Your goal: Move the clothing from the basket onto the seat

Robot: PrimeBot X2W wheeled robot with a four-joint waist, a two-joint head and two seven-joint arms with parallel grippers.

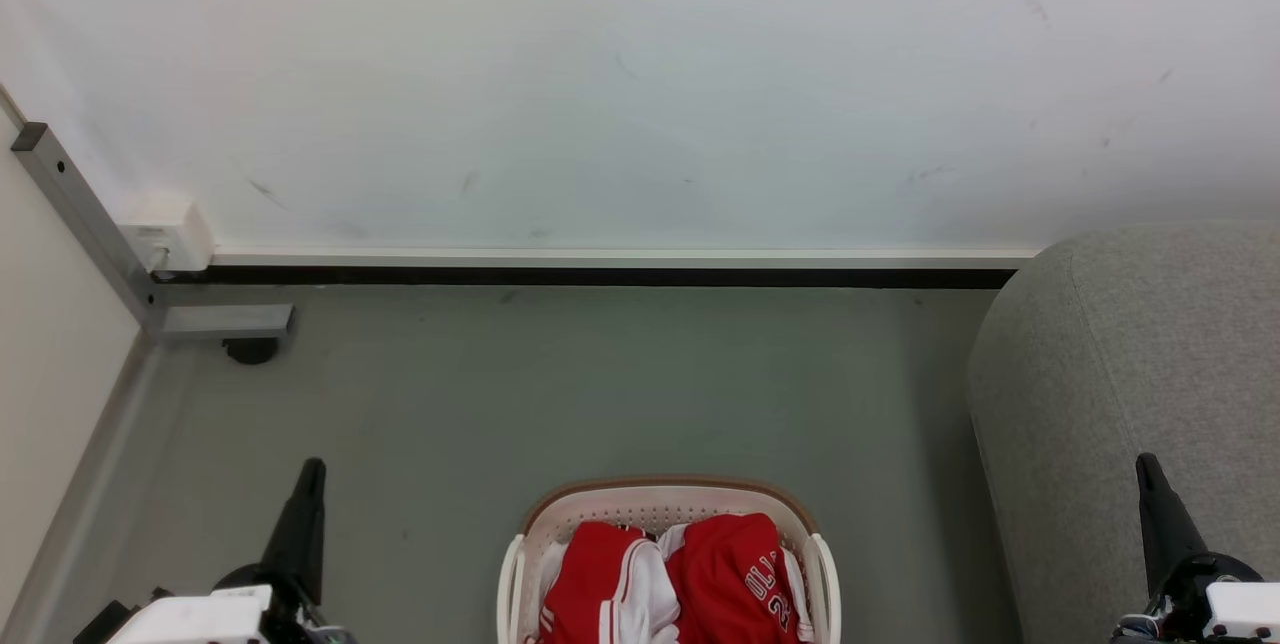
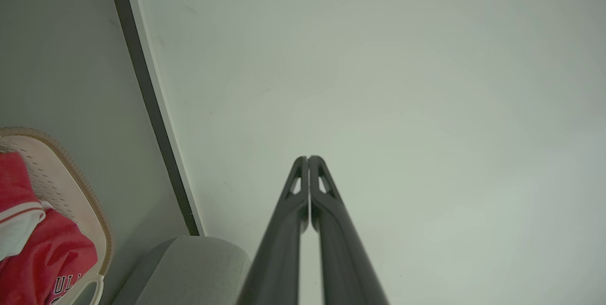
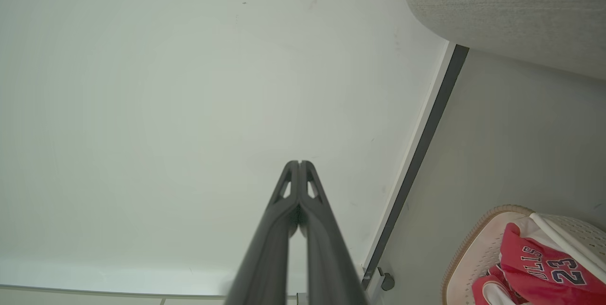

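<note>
The head camera looks forward and down on the floor (image 1: pixel 560 394), wall (image 1: pixel 640 74), basket (image 1: pixel 665 481) (cut by the bottom edge) and sofa (image 1: pixel 1130 344). The wrist cameras look along the left gripper (image 2: pixel 307 159) and right gripper (image 3: pixel 299 163) at the wall, rolled sideways. All three views share the basket and sofa.
</note>
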